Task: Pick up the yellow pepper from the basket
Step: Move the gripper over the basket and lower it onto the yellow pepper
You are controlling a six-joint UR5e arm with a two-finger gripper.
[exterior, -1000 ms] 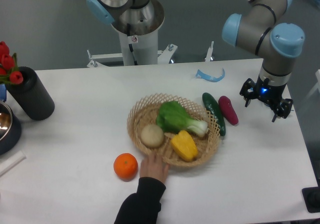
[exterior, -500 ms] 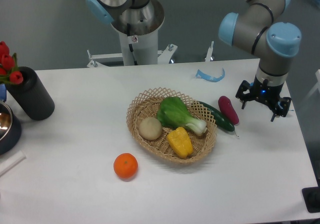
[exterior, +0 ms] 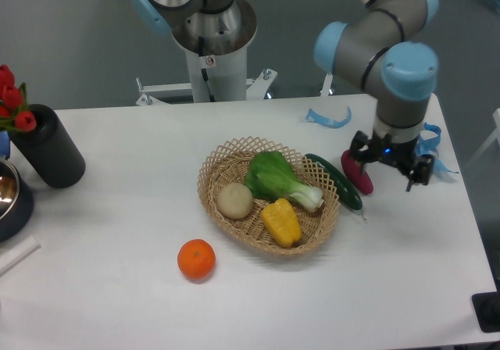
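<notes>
One camera view only. Gripper (exterior: 384,165) hangs over the table at about 3 o'clock from the basket (exterior: 211,180), well apart from the target, above a dark red vegetable (exterior: 359,176); fingers look spread, nothing between them. Yellow pepper (exterior: 282,223) lies inside the basket toward its 5 o'clock rim, touching the green leafy vegetable (exterior: 278,180) at its 12 o'clock and just beside the beige ball (exterior: 235,201) at its 9 o'clock. Step in hand looks like the approach: the arm should probably travel toward 9 o'clock, clear the dark cucumber (exterior: 338,180) leaning on the rim, then descend straight down with jaws wide. Best grip likely across the pepper's narrow width, fingers slipping in on the free sides, not the leafy side. Pepper is bright yellow, blocky, lobed, glossy, lying on its side, long axis running roughly 11 to 5 o'clock; smooth skin may slip, so a centred grasp seems wise. Orange fruit (exterior: 196,258) sits outside, at 7 o'clock.
</notes>
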